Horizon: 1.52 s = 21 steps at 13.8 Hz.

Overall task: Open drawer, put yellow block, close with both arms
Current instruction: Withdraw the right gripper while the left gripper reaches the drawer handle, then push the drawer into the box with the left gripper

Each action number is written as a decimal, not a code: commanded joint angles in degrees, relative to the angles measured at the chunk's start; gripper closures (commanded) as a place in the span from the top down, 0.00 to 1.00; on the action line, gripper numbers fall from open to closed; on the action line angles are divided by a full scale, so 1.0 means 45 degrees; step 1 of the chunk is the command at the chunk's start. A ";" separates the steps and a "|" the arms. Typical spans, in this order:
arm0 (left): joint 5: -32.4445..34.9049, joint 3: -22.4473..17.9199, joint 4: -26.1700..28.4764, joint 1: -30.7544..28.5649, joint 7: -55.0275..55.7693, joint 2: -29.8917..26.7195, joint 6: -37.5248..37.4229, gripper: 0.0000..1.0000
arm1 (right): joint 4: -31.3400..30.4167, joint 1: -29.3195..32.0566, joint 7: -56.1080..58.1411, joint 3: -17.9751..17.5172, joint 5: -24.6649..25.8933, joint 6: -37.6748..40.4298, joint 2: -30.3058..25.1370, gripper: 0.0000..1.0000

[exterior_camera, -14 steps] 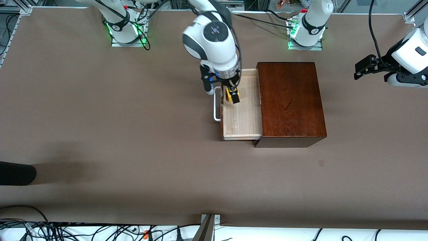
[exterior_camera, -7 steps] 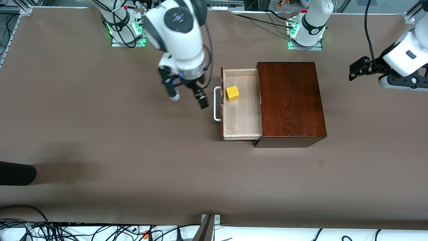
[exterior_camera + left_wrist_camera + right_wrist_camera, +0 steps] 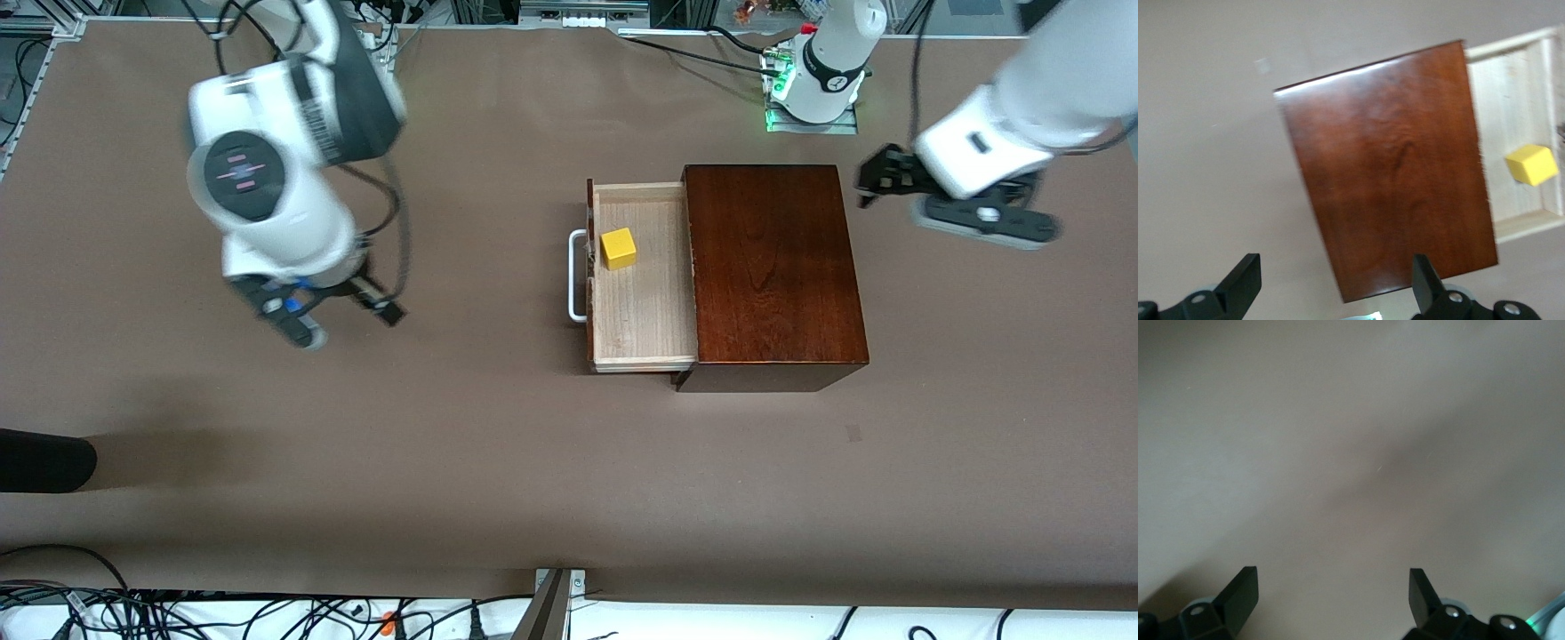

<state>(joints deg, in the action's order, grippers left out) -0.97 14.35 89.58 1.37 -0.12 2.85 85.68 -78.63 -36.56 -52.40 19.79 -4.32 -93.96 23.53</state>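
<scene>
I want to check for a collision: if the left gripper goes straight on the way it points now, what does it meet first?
Probably the box: the left gripper, open, looks down at its dark top. Depth is unclear, so it might instead pass the edge and reach the table.

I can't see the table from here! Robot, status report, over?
Right gripper open, empty, over bare table. Left gripper open, empty, beside the box. Yellow block in the open drawer. Nothing blocking the drawer. Over.
</scene>
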 commanded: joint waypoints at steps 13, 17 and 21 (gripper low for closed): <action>0.2864 0.3022 -0.2465 0.4924 -0.5813 0.5358 0.3905 1.00 | -0.4733 0.7480 1.2717 -0.3813 0.0667 -0.0765 -0.4858 1.00; 0.3866 0.3002 -0.2484 0.5789 -0.6531 0.6903 0.5644 1.00 | -0.4521 0.8028 1.2660 -0.4046 0.0198 -0.0839 -0.5208 1.00; 0.4802 0.2963 -0.2523 0.6063 -0.7785 0.7881 0.5960 1.00 | -0.4384 0.8301 1.2757 -0.3931 0.0218 -0.0374 -0.5270 1.00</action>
<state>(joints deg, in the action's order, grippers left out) 17.77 28.04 80.79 27.53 -32.19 36.22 112.67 -98.11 -1.05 3.72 3.07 -2.53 -97.06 0.34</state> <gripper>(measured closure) 0.000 0.000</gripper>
